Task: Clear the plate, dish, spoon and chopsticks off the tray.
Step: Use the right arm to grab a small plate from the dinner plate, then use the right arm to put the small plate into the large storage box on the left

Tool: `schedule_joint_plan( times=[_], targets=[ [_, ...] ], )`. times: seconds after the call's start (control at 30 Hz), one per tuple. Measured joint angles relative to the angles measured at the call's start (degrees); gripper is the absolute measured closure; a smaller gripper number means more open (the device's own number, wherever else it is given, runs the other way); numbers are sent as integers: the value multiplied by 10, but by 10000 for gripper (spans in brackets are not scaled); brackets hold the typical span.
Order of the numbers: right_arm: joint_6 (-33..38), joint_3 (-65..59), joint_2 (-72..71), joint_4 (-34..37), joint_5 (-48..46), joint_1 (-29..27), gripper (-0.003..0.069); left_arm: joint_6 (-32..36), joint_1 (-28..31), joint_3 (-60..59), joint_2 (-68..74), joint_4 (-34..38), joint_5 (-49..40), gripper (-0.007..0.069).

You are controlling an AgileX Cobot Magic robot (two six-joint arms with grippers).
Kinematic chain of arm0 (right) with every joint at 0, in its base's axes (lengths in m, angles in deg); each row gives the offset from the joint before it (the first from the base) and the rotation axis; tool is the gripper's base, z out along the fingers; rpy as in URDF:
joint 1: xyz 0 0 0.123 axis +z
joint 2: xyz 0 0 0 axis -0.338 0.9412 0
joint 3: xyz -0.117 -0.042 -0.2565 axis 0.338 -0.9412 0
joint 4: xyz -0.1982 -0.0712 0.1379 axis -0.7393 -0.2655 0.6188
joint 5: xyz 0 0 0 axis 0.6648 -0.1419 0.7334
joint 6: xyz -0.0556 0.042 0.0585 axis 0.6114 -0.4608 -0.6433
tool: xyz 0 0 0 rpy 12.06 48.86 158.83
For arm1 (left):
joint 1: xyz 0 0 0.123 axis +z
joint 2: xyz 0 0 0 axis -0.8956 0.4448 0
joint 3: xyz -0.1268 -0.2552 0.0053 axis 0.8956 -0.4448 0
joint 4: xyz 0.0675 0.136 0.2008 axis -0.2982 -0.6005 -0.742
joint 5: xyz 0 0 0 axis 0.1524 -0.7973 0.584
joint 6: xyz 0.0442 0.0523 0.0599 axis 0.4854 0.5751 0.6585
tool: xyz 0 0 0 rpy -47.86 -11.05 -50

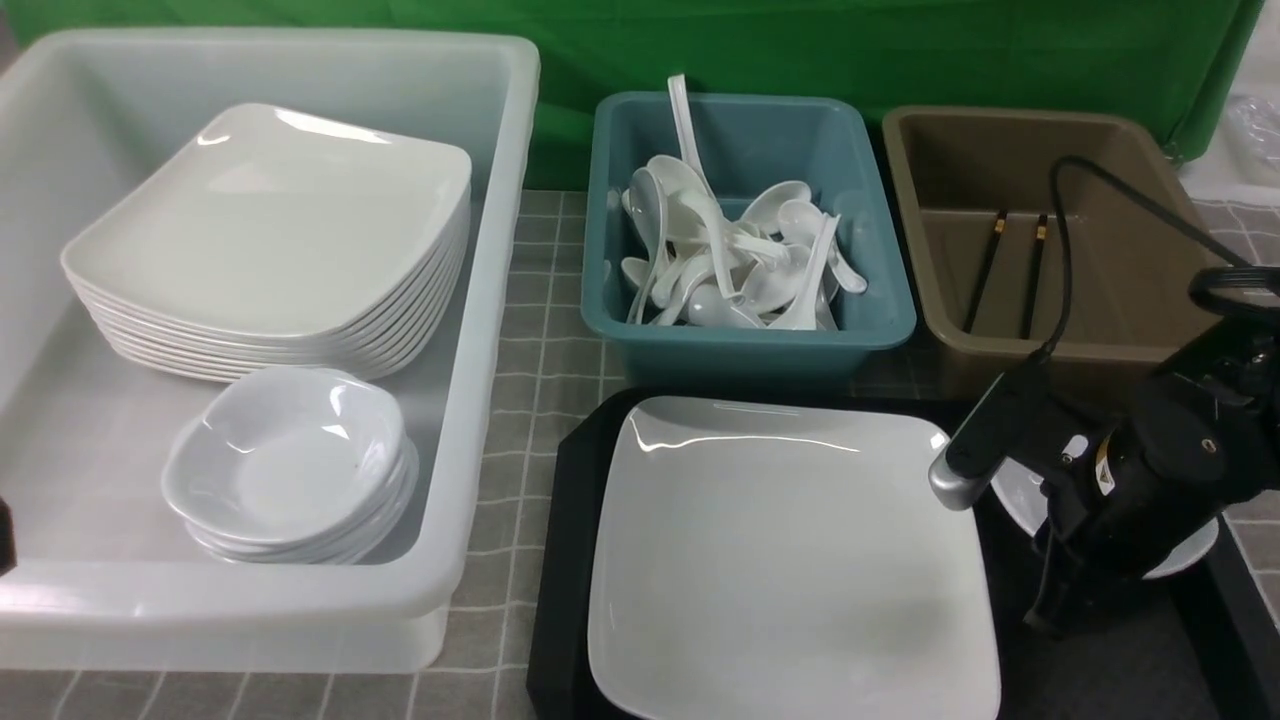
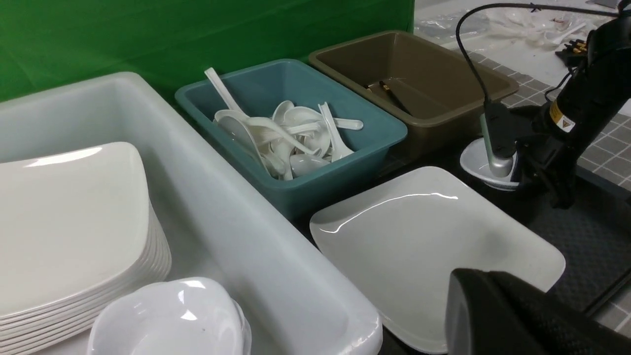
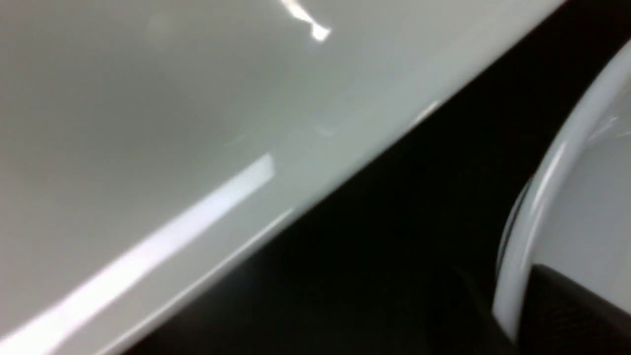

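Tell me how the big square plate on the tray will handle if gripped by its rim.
Likely slippery: the plate is glossy, with glare streaks. Probably stiff, given its flat shape. Its low rim hugs the tray, so getting under it may be awkward.

There are three tubs, the white tub (image 1: 490, 300) at 9 o'clock, teal tub (image 1: 750, 350) at 12 and brown tub (image 1: 1140, 250) at 2, one tray (image 1: 570, 560) at 6 bearing one plate (image 1: 790, 560) and one dish (image 1: 1015, 505), two chopsticks (image 1: 985, 270), plus spoons (image 1: 730, 270), stacked plates (image 1: 270, 220) and stacked dishes (image 1: 285, 455) too crowded to count

Black right arm (image 1: 1170, 470), silver-capped cylinder (image 1: 985, 440), black cable (image 1: 1062, 250) (yellow sticker (image 2: 562, 122))
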Motion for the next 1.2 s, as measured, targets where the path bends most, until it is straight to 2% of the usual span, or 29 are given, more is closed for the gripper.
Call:
schedule_joint_plan(
  times=[0.13,0.2,0.3,0.33,0.37,0.4,0.43,0.47,0.53,0.63,0.67,0.77,0.9,1.03,1.13,1.2],
  targets=[
    [-46,22,-61,11,-80,56,588,9,0,0,0,-2,-2,615],
    [-94,62,-105,20,-143,108,594,13,0,0,0,-14,-3,615],
    [-124,132,-137,45,-169,179,594,13,0,0,0,-37,-6,615],
    [-128,183,-142,58,-169,226,594,4,0,2,0,-52,-13,615],
    [-130,229,-138,64,-163,268,594,-10,0,6,0,-69,-25,615],
    [-130,237,-137,64,-163,274,594,-13,0,8,0,-72,-28,615],
    [-124,284,-122,68,-152,315,594,-37,0,17,0,-99,-48,615],
    [-122,300,-116,69,-149,327,594,-41,0,18,0,-104,-51,615],
    [-97,403,-61,74,-128,392,594,-91,0,35,-4,-164,-95,615],
    [-44,512,39,77,-122,446,594,-125,0,40,-28,-217,-125,615],
    [-41,520,46,77,-123,448,594,-128,0,40,-28,-219,-127,615],
    [-15,649,175,81,-139,469,594,-155,0,41,-71,-244,-151,615],
    [5,785,308,80,-166,463,594,-168,0,44,-107,-245,-170,615],
    [12,859,393,80,-183,449,589,-172,0,44,-117,-224,-179,615],
    [11,888,429,79,-189,434,559,-160,0,44,-117,-190,-183,615],
    [-3,892,439,77,-196,429,474,-148,0,44,-117,-174,-184,615]
  ],
)
